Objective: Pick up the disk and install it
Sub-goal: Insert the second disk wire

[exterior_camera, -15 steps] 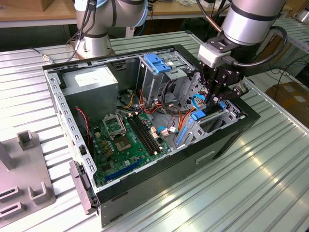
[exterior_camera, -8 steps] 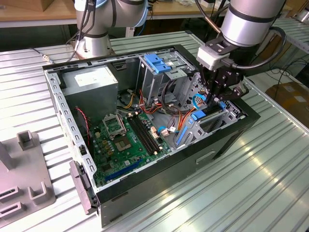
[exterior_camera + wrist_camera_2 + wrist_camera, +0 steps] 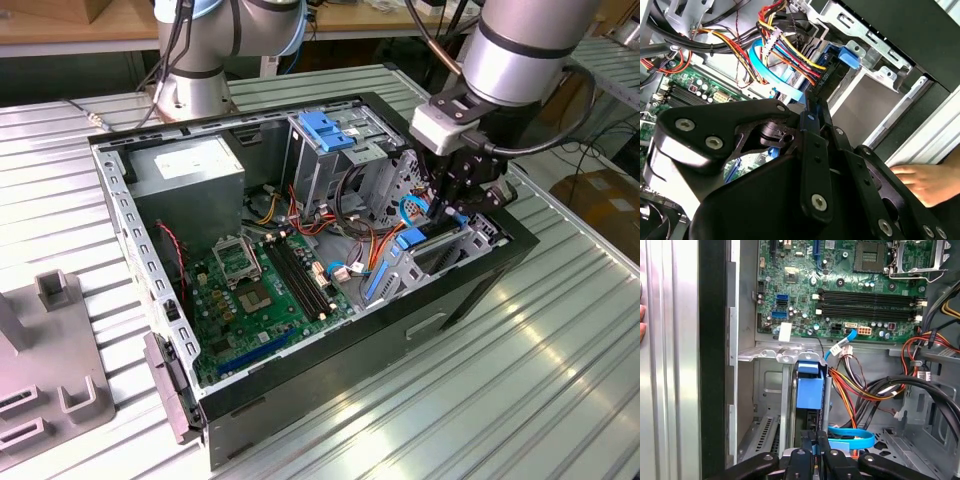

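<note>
Down inside the open black desktop computer case point(image 3: 470, 290), the arm's black gripper point(image 3: 447, 205) reaches into the drive bay at the exterior view's right — above the bundle of red, yellow and orange power cables point(image 3: 375, 240). In the first wrist view its fingers point(image 3: 815, 452) are drawn together on the edge of the disk point(image 3: 810, 390), a flat grey-metal drive clipped in a blue plastic bracket, which stands upright in the grey metal bay beside the case's side wall. A light-blue flat data cable point(image 3: 852, 437) curls just beside the gripper. The green motherboard point(image 3: 265, 285) lies on the case floor, right beside the grey power-supply box point(image 3: 190, 180) — that sits in the far corner. In the second wrist view, a person's hand point(image 3: 925, 182) rests outside the case on the ribbed metal table point(image 3: 520, 390).
</note>
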